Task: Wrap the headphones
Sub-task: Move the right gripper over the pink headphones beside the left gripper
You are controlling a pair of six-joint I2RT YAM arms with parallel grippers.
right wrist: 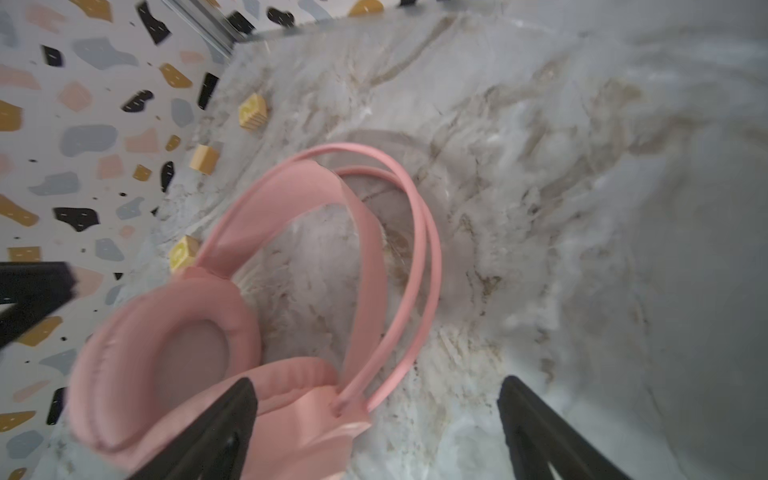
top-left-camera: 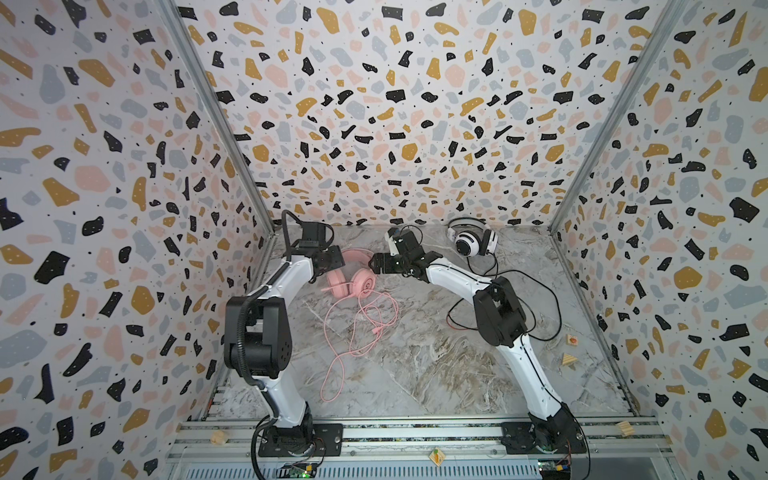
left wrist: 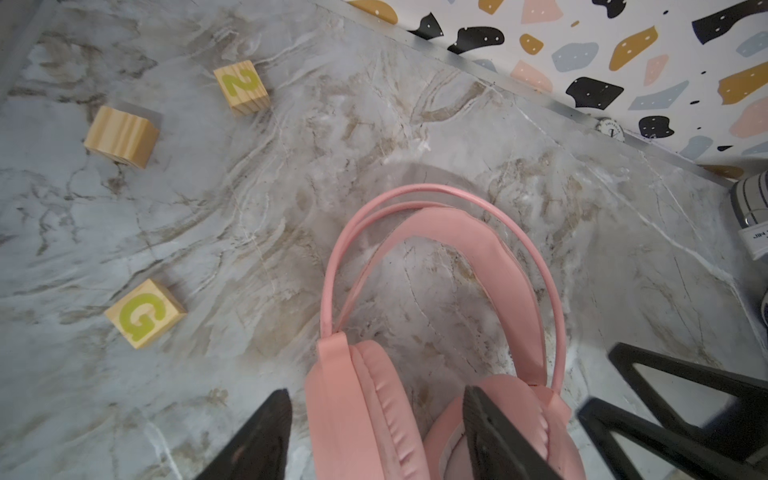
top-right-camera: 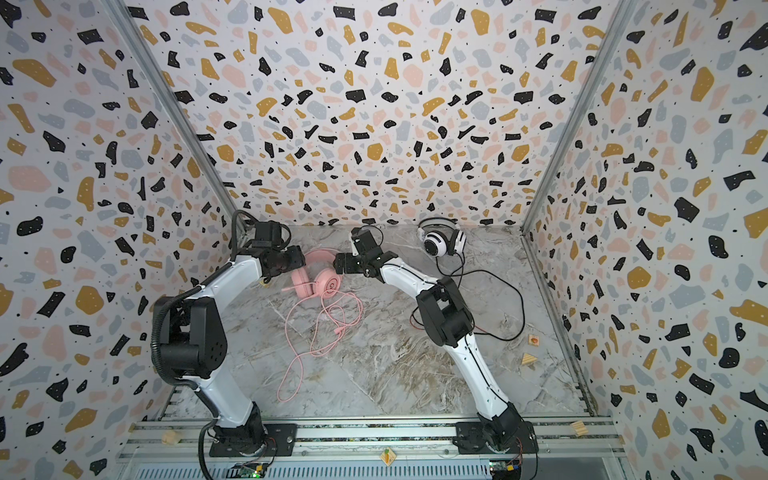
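Note:
The pink headphones lie on the marble table near the back. Their thin pink cable trails in loose loops toward the front. My left gripper is open and straddles one pink ear cup, with a gap showing on one side. My right gripper is open too, with the other ear cup's shell and the headband wires between its fingers. The white-and-black headphones stand by the back wall. Their black cable sprawls around my right arm.
Three wooden blocks sit left of the pink headphones: one marked 2, a plain one and one marked G. Two more wooden pieces lie near the right wall. Patterned walls close in three sides.

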